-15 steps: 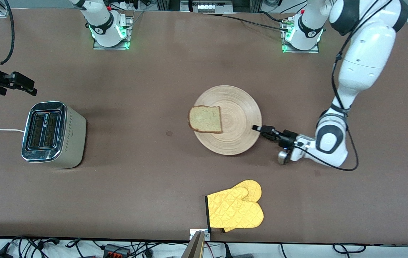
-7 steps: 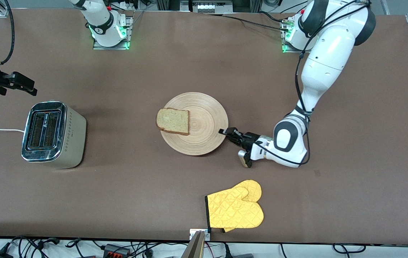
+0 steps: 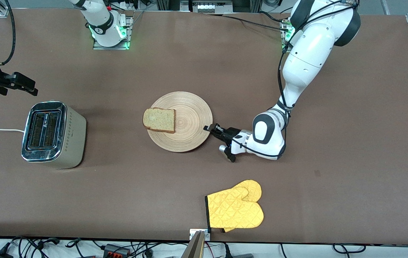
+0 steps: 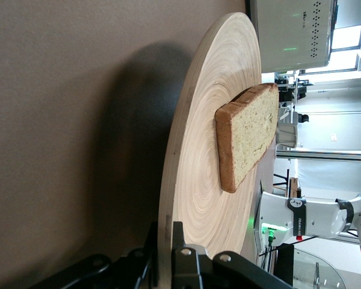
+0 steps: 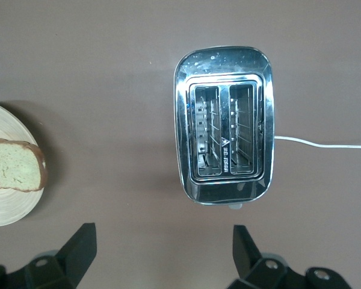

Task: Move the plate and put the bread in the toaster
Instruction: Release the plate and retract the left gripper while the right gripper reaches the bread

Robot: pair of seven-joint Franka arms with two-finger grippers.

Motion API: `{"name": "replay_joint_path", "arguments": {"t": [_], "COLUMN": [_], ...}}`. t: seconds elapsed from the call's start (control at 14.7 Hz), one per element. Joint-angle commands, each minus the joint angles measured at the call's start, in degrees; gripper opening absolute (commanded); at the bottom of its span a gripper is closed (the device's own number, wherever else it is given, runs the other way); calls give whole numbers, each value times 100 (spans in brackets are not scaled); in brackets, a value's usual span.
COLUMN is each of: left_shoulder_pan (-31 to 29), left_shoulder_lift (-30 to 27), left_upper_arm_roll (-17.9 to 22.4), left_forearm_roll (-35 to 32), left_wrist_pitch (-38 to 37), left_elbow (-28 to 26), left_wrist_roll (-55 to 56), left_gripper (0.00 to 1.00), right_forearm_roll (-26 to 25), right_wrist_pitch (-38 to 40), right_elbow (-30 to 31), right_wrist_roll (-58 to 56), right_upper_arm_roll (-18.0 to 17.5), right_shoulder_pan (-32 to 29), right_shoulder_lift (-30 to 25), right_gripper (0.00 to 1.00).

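Now the left gripper clamps the plate bearing bread.

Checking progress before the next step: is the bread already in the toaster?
No, the bread lies on the plate, and the toaster slots look empty.

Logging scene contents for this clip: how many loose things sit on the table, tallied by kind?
wooden plate: 1
bread slice: 1
silver two-slot toaster: 1
yellow oven mitt: 2
Total: 5
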State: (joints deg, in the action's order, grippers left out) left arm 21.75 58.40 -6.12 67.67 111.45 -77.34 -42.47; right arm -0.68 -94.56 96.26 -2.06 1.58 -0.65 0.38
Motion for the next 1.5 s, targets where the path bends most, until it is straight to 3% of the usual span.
{"name": "replay_joint_path", "arguments": {"t": [0.0,0.27,0.61,0.75,0.89,1.43], "left_shoulder_pan": [-13,-65,-450,-819,-1311,-2859], "left_shoulder_lift": [75,75,-47,-83,-267,-1180], "left_upper_arm_roll": [58,67,349,410,463,436], "left_forearm_roll": [133,107,-411,-491,-920,-2685], "left_wrist_pitch": [-115,-123,-333,-1147,-2010,-3549], "left_elbow": [166,158,158,167,175,306], "left_wrist_roll": [169,292,310,345,354,354], "left_gripper": [13,26,26,27,31,32], "right_forearm_roll": [-19,-19,225,568,596,674], "right_wrist_pitch": [-18,-168,-273,-361,-457,-1283], "right_elbow": [60,191,253,262,262,280], "right_wrist_roll": [83,91,468,723,1013,1295], "right_upper_arm_roll": [-53,-53,-53,-53,-53,-53], "right_shoulder_pan": [-31,3,583,776,1092,1928], "right_shoulder_lift": [-21,14,374,637,814,1780], "right_gripper": [100,100,100,100,100,100]}}
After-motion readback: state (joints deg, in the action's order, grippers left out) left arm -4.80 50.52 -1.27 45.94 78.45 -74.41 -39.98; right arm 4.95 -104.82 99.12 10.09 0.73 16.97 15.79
